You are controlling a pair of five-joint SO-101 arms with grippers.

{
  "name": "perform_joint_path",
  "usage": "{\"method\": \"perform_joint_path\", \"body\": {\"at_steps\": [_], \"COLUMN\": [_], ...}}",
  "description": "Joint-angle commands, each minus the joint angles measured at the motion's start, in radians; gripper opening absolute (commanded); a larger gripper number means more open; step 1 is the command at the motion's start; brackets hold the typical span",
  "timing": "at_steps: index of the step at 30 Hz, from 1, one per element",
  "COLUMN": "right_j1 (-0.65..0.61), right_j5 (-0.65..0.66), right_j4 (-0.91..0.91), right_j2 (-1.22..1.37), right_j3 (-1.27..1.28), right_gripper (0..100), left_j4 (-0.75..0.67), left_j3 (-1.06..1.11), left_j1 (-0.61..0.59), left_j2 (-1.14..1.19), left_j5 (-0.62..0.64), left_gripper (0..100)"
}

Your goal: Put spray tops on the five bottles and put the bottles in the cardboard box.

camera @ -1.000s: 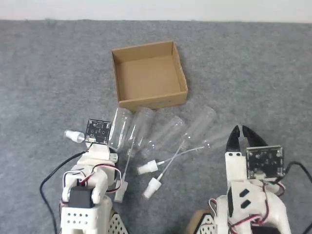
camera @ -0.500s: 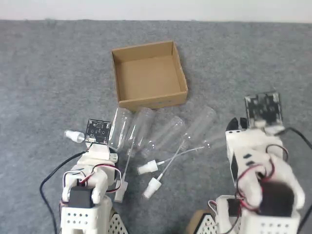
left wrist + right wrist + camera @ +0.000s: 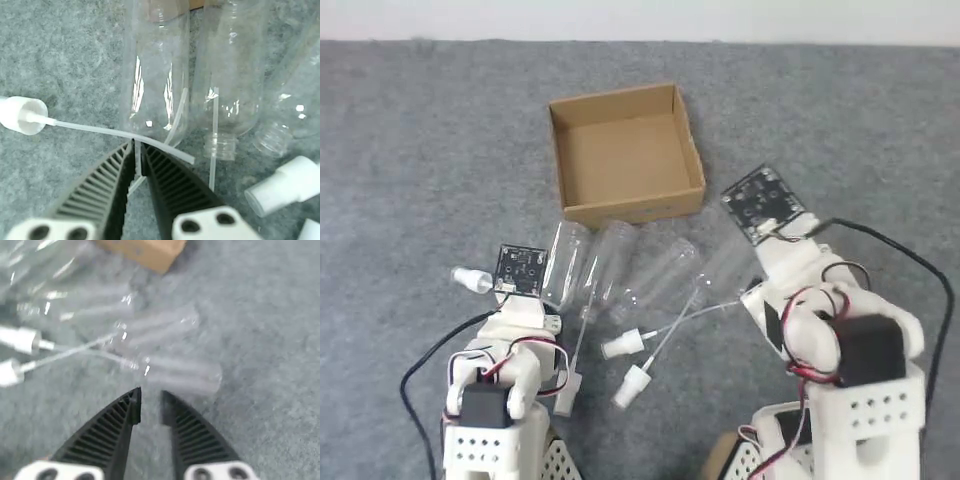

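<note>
The open cardboard box [image 3: 625, 155] stands at the back, nothing in it. Several clear bottles [image 3: 660, 275] lie side by side without tops in front of it. Spray tops with long tubes lie near them: one [image 3: 472, 279] at the left, three [image 3: 625, 345] [image 3: 633, 383] in the middle. My left gripper [image 3: 137, 147] has its jaws almost together, tips at the tube of a white spray top [image 3: 20, 115] and close to a bottle [image 3: 155, 75]. My right gripper [image 3: 150, 397] is slightly open with nothing in it, above the carpet just short of a bottle [image 3: 180, 375]. The right arm [image 3: 800, 290] leans over the rightmost bottle.
Grey carpet [image 3: 420, 150] covers the table, with free room to the left and right of the box. A corner of the box [image 3: 142, 250] and two spray tops [image 3: 17, 337] [image 3: 7, 375] lie beyond the right gripper.
The right arm has swung from the near right edge forward and left, over the rightmost bottle. The left arm, the bottles and the spray tops have not moved.
</note>
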Motion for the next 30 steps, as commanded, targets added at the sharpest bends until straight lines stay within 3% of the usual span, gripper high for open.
{"method": "perform_joint_path", "body": {"at_steps": [1, 6, 12, 20, 30], "right_j1": [-0.013, -0.016, -0.016, -0.018, -0.042], "right_j5": [0.048, 0.052, 0.160, 0.269, 0.353], "right_j4": [0.059, 0.077, 0.070, 0.030, -0.150], "right_j2": [0.065, 0.134, 0.223, 0.317, 0.449], "right_j3": [-0.055, -0.054, -0.054, -0.052, 0.075], "right_gripper": [19.5, 31.0, 38.0, 38.7, 38.5], "left_j4": [0.003, 0.003, 0.003, 0.003, 0.003], "left_j3": [-0.010, -0.010, -0.010, -0.010, -0.010], "left_j1": [-0.002, -0.002, -0.002, -0.002, -0.002], "left_j2": [-0.014, -0.014, -0.014, -0.014, -0.014], "left_j5": [0.011, 0.011, 0.011, 0.011, 0.011], "left_gripper": [2, 2, 2, 2, 2]}}
